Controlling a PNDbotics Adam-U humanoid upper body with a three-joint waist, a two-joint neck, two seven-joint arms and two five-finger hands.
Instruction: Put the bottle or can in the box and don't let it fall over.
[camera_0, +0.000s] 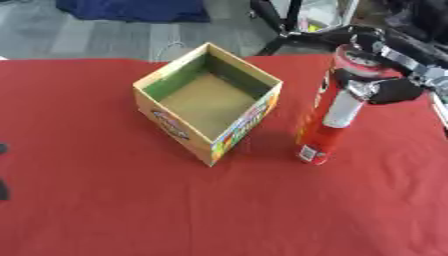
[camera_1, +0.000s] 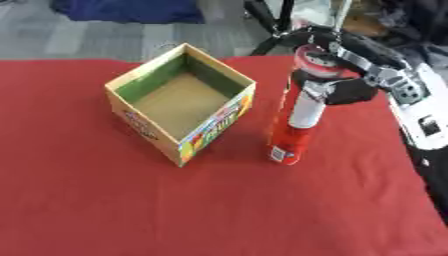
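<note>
We see our right hand (camera_0: 372, 82) with fingers (camera_0: 343, 107) curled around the tall red cylindrical can (camera_0: 322, 135), standing upright on the red tabletop (camera_0: 105, 200), just beside the open cardboard box (camera_0: 210, 102)

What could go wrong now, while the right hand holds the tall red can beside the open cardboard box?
1. The right hand grips the tall red cylindrical can near its top; the long body below may swing and tip when lifted.
2. The open cardboard box stands askew, one corner toward the can, so the can's base could catch the near wall and push the box over the red tablecloth.
</note>
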